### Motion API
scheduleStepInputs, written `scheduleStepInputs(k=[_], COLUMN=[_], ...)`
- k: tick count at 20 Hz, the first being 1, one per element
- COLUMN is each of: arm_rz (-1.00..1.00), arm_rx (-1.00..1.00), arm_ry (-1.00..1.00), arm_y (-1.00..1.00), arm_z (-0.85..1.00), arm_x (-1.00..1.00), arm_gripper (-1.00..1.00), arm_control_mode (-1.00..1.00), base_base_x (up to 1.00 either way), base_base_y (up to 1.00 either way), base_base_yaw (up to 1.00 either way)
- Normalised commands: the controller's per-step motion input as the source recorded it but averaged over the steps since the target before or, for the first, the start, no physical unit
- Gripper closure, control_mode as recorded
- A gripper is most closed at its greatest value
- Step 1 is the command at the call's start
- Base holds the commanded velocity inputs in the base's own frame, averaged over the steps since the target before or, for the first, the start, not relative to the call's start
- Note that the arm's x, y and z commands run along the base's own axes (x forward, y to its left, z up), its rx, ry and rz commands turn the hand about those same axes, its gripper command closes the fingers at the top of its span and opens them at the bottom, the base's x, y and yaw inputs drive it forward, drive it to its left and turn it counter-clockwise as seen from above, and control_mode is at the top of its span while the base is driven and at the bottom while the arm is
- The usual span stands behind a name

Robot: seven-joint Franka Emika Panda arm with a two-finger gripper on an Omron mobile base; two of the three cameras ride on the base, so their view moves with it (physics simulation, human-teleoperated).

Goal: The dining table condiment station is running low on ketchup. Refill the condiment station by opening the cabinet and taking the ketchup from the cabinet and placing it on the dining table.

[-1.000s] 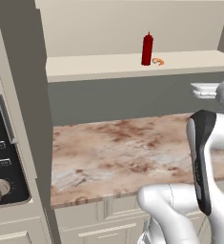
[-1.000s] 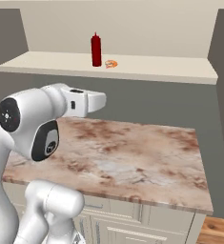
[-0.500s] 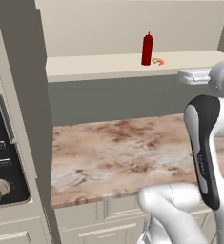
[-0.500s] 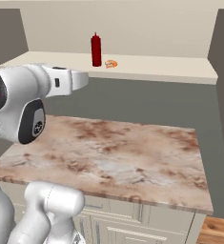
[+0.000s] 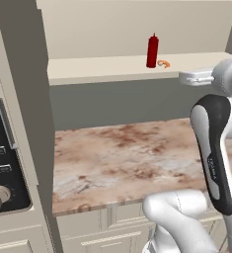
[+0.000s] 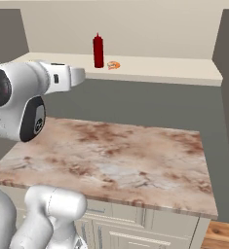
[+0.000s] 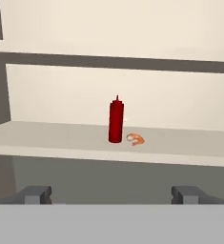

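The counter (image 5: 137,158) with its pinkish-brown marbled top spreads below the robot, cream drawer fronts (image 6: 135,228) under its front edge. Above it, set back against a grey wall, runs the open cabinet (image 6: 160,70); its cream shelf floor lies lit, with a second shelf (image 7: 132,62) higher up in the hand view. At the far left of the left base view stands a dark appliance panel (image 5: 1,173) with a round knob and small buttons.

The white arm (image 6: 18,102) reaches up toward the cabinet, level with the shelf edge. The end effector (image 7: 111,194) hangs in front of the shelf and well short of it, its two fingertips (image 7: 35,194) spread as wide as they go and gripping nothing.

The ketchup (image 7: 116,120) stands upright on the cabinet shelf, nozzle up, centred between the fingertips in the hand view. Just beside its base, on the side toward the right in all three views, lies a small curled orange shrimp (image 7: 136,139), near the bottle; whether they touch I cannot tell.
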Motion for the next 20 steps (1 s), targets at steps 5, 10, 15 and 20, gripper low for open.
scheduleStepInputs(k=[5,10,15,20], arm_rz=[-0.01,-0.06,-0.05,0.0], arm_rx=[0.0,-0.01,-0.03,0.0], arm_ry=[0.03,0.04,-0.01,-0.09], arm_y=[0.5,0.23,0.06,0.0], arm_z=[0.33,0.38,0.21,0.0], arm_x=[0.39,0.51,0.47,0.47], arm_gripper=[-1.0,-1.0,-1.0,-1.0], arm_control_mode=[-1.0,-1.0,-1.0,-1.0], base_base_x=[0.0,0.0,0.0,0.0], base_base_y=[0.0,0.0,0.0,0.0], base_base_yaw=[0.0,0.0,0.0,0.0])
